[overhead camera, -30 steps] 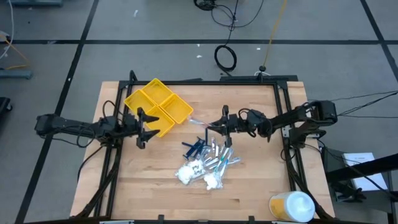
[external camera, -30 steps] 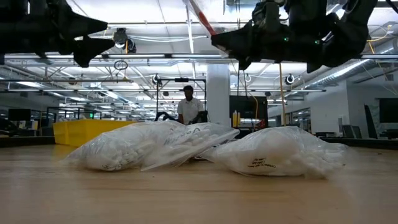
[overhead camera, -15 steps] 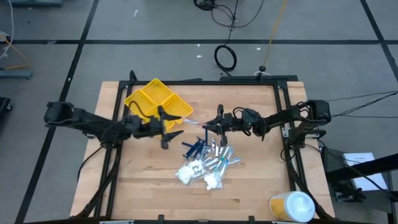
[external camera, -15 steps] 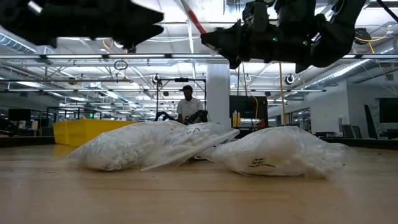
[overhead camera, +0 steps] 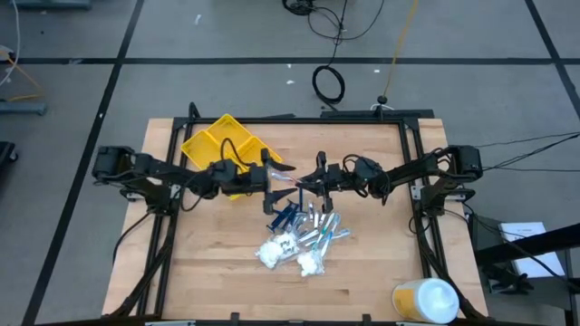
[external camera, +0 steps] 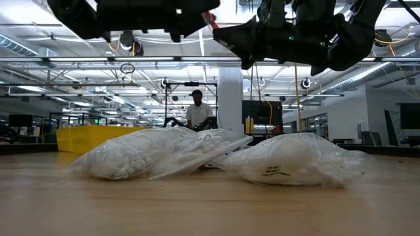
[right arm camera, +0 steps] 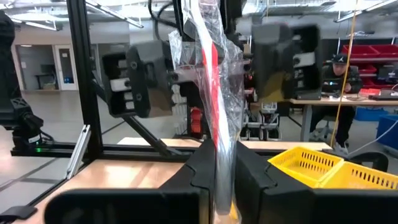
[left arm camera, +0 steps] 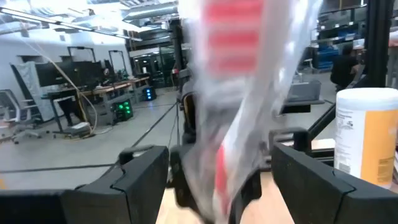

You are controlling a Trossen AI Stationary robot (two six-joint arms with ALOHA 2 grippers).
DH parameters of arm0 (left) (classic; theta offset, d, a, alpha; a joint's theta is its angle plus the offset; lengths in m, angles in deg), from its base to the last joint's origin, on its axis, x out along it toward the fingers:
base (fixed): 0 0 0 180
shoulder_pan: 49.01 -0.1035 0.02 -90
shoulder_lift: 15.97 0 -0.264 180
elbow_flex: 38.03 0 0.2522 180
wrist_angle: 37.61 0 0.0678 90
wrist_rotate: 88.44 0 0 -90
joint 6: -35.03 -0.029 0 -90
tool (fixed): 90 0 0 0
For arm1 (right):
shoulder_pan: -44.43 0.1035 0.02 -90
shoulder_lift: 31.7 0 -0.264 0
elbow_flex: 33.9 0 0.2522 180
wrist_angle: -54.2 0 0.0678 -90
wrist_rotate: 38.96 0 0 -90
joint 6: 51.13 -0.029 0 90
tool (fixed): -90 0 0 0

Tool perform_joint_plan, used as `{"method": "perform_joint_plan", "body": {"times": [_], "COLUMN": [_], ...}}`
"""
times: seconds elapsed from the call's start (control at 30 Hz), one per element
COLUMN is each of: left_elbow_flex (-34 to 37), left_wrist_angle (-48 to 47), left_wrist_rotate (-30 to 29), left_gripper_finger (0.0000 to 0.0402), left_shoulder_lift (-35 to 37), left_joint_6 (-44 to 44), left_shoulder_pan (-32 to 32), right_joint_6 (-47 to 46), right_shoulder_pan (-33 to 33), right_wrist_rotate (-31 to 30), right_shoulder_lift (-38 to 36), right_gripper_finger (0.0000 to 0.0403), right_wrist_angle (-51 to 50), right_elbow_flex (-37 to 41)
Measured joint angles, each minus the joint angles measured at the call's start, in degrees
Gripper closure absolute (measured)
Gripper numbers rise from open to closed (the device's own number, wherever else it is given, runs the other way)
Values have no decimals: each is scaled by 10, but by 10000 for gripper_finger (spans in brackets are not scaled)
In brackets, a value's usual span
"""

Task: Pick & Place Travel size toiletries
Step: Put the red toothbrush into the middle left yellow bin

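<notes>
My right gripper (overhead camera: 309,184) is shut on a clear packet (overhead camera: 290,179) with a red-and-white stick inside, held in the air over the table's middle. My left gripper (overhead camera: 277,177) faces it from the left, open, with its fingers (left arm camera: 144,169) on either side of the packet's (left arm camera: 249,93) free end; no touch shows. Below them the other toiletries lie in a pile: dark blue sticks (overhead camera: 281,214), silvery packets (overhead camera: 323,230) and two clear bags of white lumps (overhead camera: 276,250) (external camera: 294,160). My right gripper pinches the clear packet between its two fingers (right arm camera: 255,177) at the end nearest its wrist (right arm camera: 224,155). It comes level from the table's right, fingers lying along the packet. The packet is lifted clear and reaches on toward the left gripper.
The yellow compartment tray (overhead camera: 227,145) sits at the far left of the table, just behind the left arm. A white-and-yellow round container (overhead camera: 426,300) stands at the near right corner. A person (external camera: 199,113) is in the room beyond the table.
The left arm has swung from beside the yellow tray toward the table's right, up to the packet held by the right gripper, and its open fingers now stand around the packet's free end. The right gripper has shifted slightly left, still shut on the packet.
</notes>
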State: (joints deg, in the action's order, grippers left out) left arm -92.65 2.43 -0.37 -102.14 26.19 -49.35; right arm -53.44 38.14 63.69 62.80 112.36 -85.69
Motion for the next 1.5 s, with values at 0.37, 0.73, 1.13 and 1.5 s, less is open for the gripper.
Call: {"method": "perform_joint_plan", "body": {"times": [0.37, 0.73, 1.13, 1.5], "left_elbow_flex": [-9, -9, 3, 108], "left_wrist_angle": [-5, -45, -294, -449], "left_wrist_rotate": [-1, 2, -158, -382], "left_gripper_finger": [272, 393, 393, 394], "left_shoulder_lift": [7, 12, 197, 410], "left_joint_6": [17, -19, -25, 121], "left_shoulder_pan": [-4, -4, -5, -32], "right_joint_6": [0, -33, -9, -7], "right_shoulder_pan": [0, 0, -8, -7], "right_wrist_rotate": [-4, -9, -7, -8], "right_shoulder_lift": [0, 0, -70, -114], "right_gripper_finger": [384, 322, 195, 164], "right_wrist_angle": [-6, -38, -200, -260], "right_elbow_flex": [0, 0, 0, 1]}}
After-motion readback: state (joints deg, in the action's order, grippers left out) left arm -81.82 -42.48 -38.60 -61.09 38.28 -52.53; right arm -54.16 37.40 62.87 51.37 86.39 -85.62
